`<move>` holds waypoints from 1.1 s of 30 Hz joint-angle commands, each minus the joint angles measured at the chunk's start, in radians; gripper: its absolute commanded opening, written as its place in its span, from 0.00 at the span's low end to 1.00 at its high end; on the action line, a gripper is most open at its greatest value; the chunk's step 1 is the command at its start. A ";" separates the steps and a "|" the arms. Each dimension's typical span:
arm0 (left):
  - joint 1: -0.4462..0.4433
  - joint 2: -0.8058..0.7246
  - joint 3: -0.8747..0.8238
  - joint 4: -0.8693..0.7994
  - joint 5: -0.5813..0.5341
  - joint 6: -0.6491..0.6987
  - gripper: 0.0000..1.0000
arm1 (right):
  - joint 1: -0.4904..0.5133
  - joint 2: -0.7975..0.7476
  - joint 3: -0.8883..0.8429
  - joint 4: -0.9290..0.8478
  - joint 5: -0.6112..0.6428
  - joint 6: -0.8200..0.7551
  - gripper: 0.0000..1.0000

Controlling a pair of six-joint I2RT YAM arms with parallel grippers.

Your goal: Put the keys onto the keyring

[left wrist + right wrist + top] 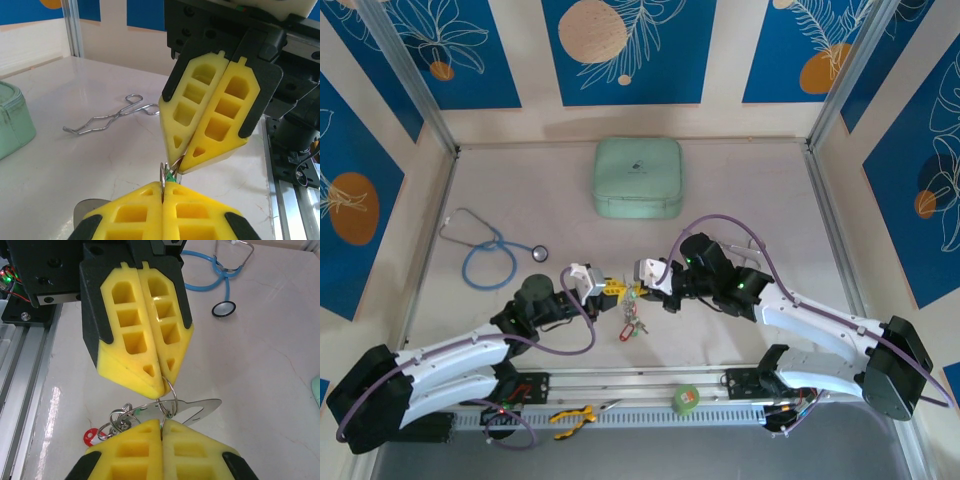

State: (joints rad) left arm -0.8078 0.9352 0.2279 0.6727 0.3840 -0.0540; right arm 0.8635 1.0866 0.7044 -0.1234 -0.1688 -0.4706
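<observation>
1. Two shut grippers meet tip to tip over the table (760, 220) in the top view: left gripper (608, 289) and right gripper (638, 291). The keys (630, 325), with red and green tags, bunch just below the meeting point. The stethoscope (492, 250) lies well apart to the left.
2. Left wrist: left gripper (164, 186) is clamped on the keyring (163, 174) and holds it edge-up, probably to steady it as the fixed side. The right gripper (181, 162) is closed, its tips right against the keyring, with a bit of green tag there.
3. Right wrist: right gripper (162, 426) is closed at the lower edge of the keyring (171, 397); whether it nips ring or key head, cannot tell. The left gripper (162, 382) pinches its top. Among the keys (200, 412), one blade sticks out right and a red tag (91, 436) sits lower left. The opposed pinch likely serves to work a key along the coil.
</observation>
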 commanded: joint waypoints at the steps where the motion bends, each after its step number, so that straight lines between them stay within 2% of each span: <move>1: -0.006 0.007 0.034 0.040 -0.004 -0.007 0.00 | 0.013 -0.011 -0.004 -0.003 -0.052 -0.020 0.00; 14: -0.005 0.000 0.037 0.079 -0.013 -0.023 0.00 | 0.028 0.019 0.003 -0.015 -0.044 -0.019 0.00; 20: -0.007 0.003 0.040 0.106 -0.013 -0.033 0.00 | 0.021 0.012 0.010 -0.051 -0.133 -0.003 0.23; 23: -0.006 0.005 0.039 0.110 -0.008 -0.031 0.00 | -0.011 -0.004 0.017 -0.087 -0.213 0.013 0.29; 27: -0.006 0.005 0.029 0.129 -0.001 -0.027 0.00 | -0.096 -0.057 0.002 -0.059 -0.345 0.091 0.31; 30: -0.006 0.007 0.015 0.160 0.006 -0.025 0.00 | -0.151 -0.084 -0.024 0.022 -0.355 0.174 0.29; 33: -0.006 0.012 0.005 0.189 0.025 -0.023 0.00 | -0.164 -0.068 -0.023 0.064 -0.337 0.220 0.27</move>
State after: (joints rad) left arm -0.8085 0.9459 0.2317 0.7639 0.3828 -0.0727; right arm 0.7063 1.0122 0.6979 -0.1139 -0.4538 -0.3313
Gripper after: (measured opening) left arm 0.059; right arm 0.269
